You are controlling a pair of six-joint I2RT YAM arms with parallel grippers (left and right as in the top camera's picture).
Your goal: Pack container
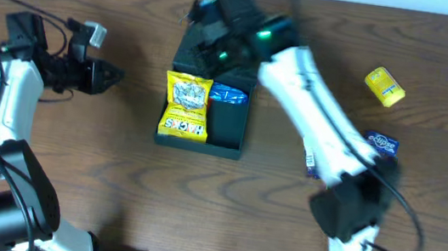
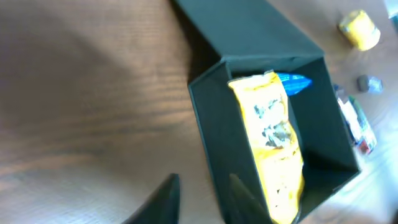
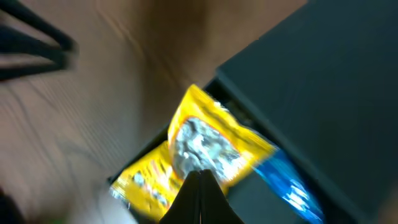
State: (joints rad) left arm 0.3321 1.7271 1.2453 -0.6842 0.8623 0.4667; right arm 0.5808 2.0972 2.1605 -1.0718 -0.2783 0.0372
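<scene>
Mid-pack: your container [image 1: 228,130] already holds packets [image 1: 186,104]. The right gripper [image 3: 200,196] looks pressed together and the left gripper [image 2: 204,180] is spread. Next, fetch the yellow snack [image 1: 384,85] near the far-right corner.

Motion blur smears the right hand [image 3: 199,186], and its arm [image 1: 311,111] hides the container [image 1: 228,128] lid.

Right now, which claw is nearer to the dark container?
Right. The right claw hangs over the rear end of the container; the left claw is off to its left, apart from it.
</scene>
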